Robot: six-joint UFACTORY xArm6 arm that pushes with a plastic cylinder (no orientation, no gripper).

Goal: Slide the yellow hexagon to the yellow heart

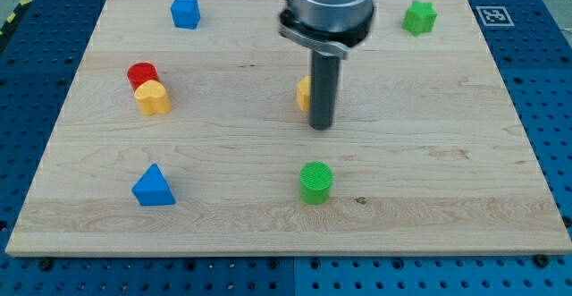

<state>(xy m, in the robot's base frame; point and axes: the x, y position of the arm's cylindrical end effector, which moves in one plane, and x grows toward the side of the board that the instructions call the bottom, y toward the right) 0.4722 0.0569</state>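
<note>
The yellow hexagon (304,93) sits near the board's middle, mostly hidden behind my rod; only its left edge shows. My tip (322,126) is just right of and slightly below it, touching or nearly so. The yellow heart (153,97) lies at the view's left, touching a red cylinder (141,73) just above it. The heart is far left of the hexagon at about the same height.
A blue block (185,12) sits at the top left and a green block (419,16) at the top right. A blue triangle (154,186) lies at the bottom left. A green cylinder (315,181) lies below my tip. The wooden board (447,153) rests on a blue pegboard.
</note>
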